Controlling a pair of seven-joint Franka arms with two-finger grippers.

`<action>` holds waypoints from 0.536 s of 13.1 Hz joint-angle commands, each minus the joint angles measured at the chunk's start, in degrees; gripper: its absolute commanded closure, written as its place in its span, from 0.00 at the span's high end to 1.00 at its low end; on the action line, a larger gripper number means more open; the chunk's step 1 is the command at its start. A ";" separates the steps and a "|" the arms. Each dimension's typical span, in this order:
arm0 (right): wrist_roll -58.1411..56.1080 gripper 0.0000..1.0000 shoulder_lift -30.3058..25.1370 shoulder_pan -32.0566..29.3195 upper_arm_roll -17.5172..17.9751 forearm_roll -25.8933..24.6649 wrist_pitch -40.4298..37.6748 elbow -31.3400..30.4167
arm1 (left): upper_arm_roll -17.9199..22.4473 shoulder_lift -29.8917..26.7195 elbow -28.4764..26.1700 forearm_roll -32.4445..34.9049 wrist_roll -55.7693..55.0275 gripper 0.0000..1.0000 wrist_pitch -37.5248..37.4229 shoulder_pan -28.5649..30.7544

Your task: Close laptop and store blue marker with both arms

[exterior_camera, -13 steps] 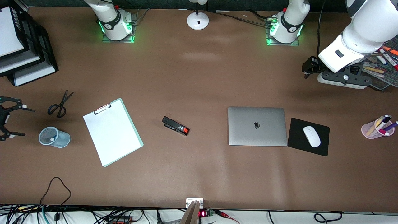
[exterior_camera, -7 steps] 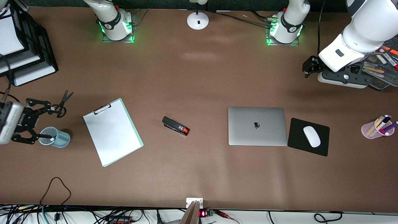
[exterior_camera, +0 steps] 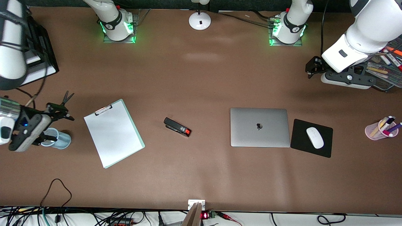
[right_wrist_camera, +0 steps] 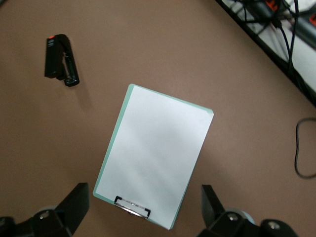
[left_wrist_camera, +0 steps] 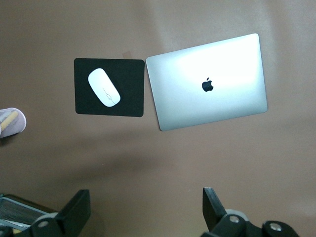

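The laptop (exterior_camera: 259,127) (left_wrist_camera: 207,81) lies shut on the table, silver lid up with the dark logo showing. My left gripper (exterior_camera: 311,68) (left_wrist_camera: 145,202) hangs open and empty beside the mesh tray (exterior_camera: 388,80) at the left arm's end, high over bare table. A small blue-and-pale marker (exterior_camera: 385,58) seems to lie in that tray among other pens, partly hidden by the arm; I cannot tell for sure that it is the blue marker. My right gripper (exterior_camera: 58,125) (right_wrist_camera: 145,202) is open and empty over the blue mesh cup (exterior_camera: 59,140).
Scissors (exterior_camera: 65,98), a clipboard (exterior_camera: 113,133) (right_wrist_camera: 155,155) and a black stapler (exterior_camera: 177,126) (right_wrist_camera: 60,59) lie toward the right arm's end. A white mouse (exterior_camera: 315,137) on a black pad (exterior_camera: 323,150) sits beside the laptop, with a pink pen cup (exterior_camera: 377,131) farther along.
The right arm has swung in from the table's end to over the mesh cup and scissors, toward the clipboard. The left arm has stayed where it was.
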 commanded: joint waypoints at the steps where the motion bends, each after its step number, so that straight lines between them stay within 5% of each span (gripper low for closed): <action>1: 14.83 1.00 -3.69 3.21 -0.35 -5.88 1.10 -4.80 | -0.30 -0.22 1.06 1.17 -0.72 1.00 -1.34 0.14; 7: 44.91 1.00 -8.43 3.40 -1.05 -8.09 -4.06 -11.14 | -0.30 -0.14 1.06 1.26 -0.63 1.00 -1.34 0.14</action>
